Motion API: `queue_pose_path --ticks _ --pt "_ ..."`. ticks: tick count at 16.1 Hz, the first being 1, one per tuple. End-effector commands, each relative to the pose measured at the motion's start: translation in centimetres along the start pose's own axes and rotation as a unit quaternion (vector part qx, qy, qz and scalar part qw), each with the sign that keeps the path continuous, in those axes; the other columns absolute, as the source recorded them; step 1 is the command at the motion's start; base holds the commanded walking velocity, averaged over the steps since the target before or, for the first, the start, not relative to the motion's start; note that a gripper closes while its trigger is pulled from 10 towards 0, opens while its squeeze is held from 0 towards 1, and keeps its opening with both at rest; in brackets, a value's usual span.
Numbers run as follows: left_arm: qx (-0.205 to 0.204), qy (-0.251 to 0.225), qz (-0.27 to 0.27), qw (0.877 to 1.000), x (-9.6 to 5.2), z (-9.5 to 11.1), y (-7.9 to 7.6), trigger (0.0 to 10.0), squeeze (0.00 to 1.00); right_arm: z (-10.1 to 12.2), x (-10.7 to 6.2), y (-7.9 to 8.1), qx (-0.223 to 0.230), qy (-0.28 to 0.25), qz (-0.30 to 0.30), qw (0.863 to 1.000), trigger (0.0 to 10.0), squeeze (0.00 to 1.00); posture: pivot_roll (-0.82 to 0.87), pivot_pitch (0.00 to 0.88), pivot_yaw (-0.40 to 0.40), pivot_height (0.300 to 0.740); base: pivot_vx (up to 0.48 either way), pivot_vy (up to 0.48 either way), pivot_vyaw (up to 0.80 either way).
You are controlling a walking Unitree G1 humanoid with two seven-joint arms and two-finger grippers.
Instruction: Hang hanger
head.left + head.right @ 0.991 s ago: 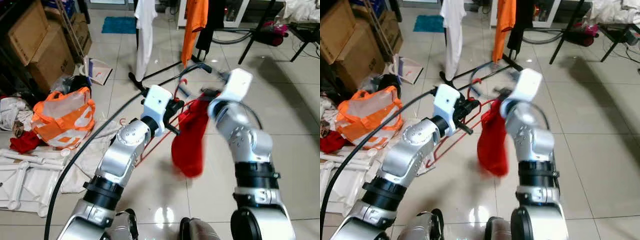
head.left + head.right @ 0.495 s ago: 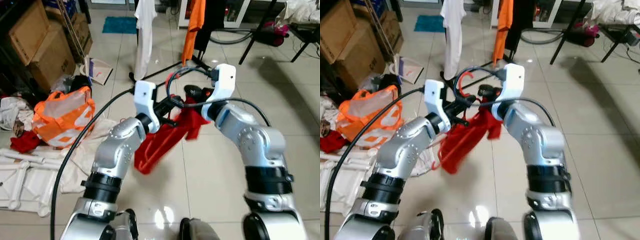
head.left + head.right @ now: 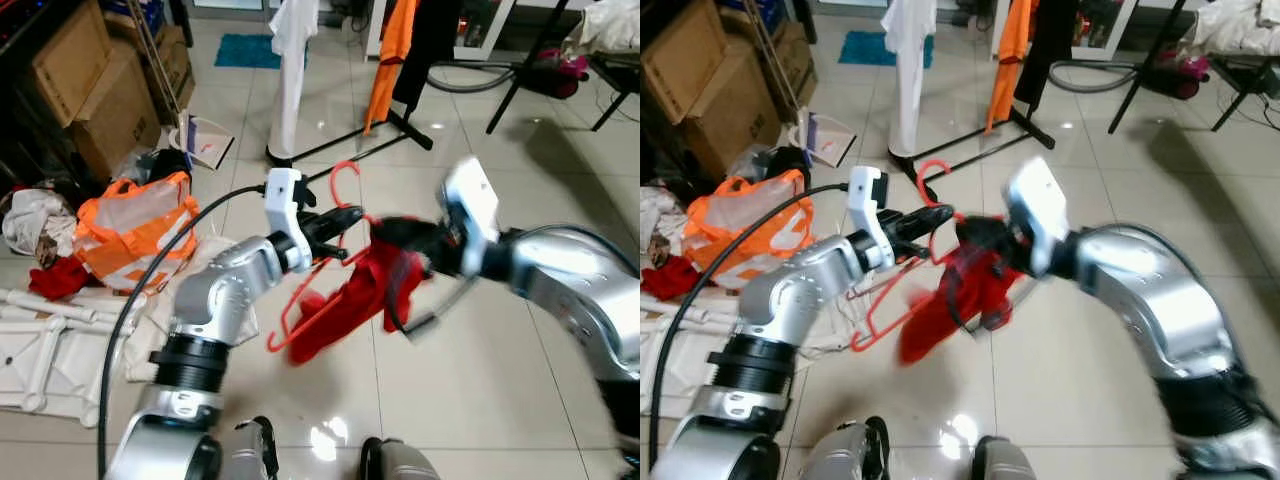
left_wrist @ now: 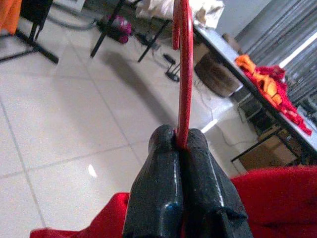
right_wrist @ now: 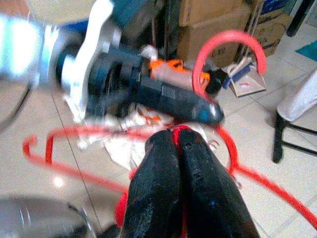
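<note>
Left pincer stays clamped on the red hanger (image 3: 322, 262), right pincer (image 5: 177, 139) on the red garment; no writing legible.

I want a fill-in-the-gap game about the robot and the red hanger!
1. The left gripper is pinched shut on the neck of the thin ____ wire hanger.
2. The floppy garment draped on that hanger is ____.
3. On the floor on the robot's left lies a plastic bag, coloured white and ____.
4. The right gripper is ____ on the garment.

Missing words: red; red; orange; shut
</note>
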State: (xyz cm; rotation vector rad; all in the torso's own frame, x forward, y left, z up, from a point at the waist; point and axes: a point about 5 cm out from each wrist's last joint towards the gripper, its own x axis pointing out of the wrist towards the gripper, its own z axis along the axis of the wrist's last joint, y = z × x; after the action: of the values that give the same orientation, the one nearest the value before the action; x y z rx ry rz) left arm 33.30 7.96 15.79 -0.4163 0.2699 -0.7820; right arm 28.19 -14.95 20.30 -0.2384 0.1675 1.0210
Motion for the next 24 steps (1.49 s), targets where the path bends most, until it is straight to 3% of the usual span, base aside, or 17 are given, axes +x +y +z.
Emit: queue_pose_path --ticks 1,3,5,8,10,12,13,14,17,21,24 --pt "-0.009 0.005 -0.012 1.000 0.4 0.2 -0.4 10.0 0.00 0.6 0.0 0.6 -0.038 -0.007 0.022 0.999 0.0 0.00 -0.18 0.151 -0.021 0.740 0.000 0.000 0.00" --pt "-0.027 0.010 -0.013 1.000 0.2 0.1 -0.4 10.0 0.00 -0.6 -1.0 1.2 -0.104 0.021 0.056 0.993 0.0 0.00 -0.18 0.165 -0.015 0.740 0.000 0.000 0.00" --pt "-0.043 0.016 -0.005 0.999 0.2 0.1 -0.3 10.0 0.00 -0.7 -1.5 1.5 -0.141 0.025 0.080 0.986 0.0 0.00 -0.18 0.173 -0.009 0.740 0.000 0.000 0.00" --pt "-0.065 0.020 -0.005 0.998 0.3 0.0 -0.8 10.0 0.00 -0.2 -2.0 1.4 -0.184 0.007 0.091 0.979 0.0 0.00 -0.18 0.183 -0.007 0.740 0.000 0.000 0.00" --pt "-0.070 0.012 0.027 0.997 0.5 0.1 -0.5 10.0 0.00 0.3 -2.2 1.2 -0.199 -0.003 0.089 0.976 0.0 0.00 -0.18 0.189 -0.003 0.740 0.000 0.000 0.00" --pt "-0.056 0.000 0.045 0.997 0.5 0.2 -0.1 10.0 0.00 0.5 -2.2 0.3 -0.200 -0.013 0.059 0.978 0.0 0.00 -0.18 0.189 -0.006 0.740 0.000 0.000 0.00" --pt "-0.005 -0.024 0.115 0.993 0.0 1.0 1.6 10.0 0.00 1.0 -2.3 -0.6 -0.156 -0.058 0.026 0.986 0.0 0.00 -0.18 0.188 -0.008 0.740 0.000 0.000 0.00" --pt "0.028 -0.039 0.184 0.982 -0.5 1.8 3.0 10.0 0.00 1.1 -2.3 -1.0 -0.146 -0.075 0.013 0.986 0.0 0.00 -0.17 0.189 -0.010 0.740 0.000 0.000 0.00" --pt "0.078 -0.091 0.311 0.943 -1.8 4.1 4.9 10.0 0.00 0.6 -1.9 -1.2 -0.181 -0.065 -0.015 0.981 0.0 0.00 -0.17 0.192 -0.012 0.740 0.000 0.000 0.00" --pt "0.078 -0.136 0.304 0.940 -1.9 5.1 4.8 10.0 0.00 0.7 -1.6 -0.9 -0.158 -0.089 -0.005 0.983 0.0 0.00 -0.17 0.197 -0.009 0.740 0.000 0.000 0.00" --pt "0.114 -0.131 0.252 0.952 -1.6 5.5 3.9 10.0 0.00 0.6 -1.4 -1.3 -0.154 -0.094 -0.018 0.983 0.0 0.00 -0.17 0.198 -0.005 0.740 0.000 0.000 0.00"
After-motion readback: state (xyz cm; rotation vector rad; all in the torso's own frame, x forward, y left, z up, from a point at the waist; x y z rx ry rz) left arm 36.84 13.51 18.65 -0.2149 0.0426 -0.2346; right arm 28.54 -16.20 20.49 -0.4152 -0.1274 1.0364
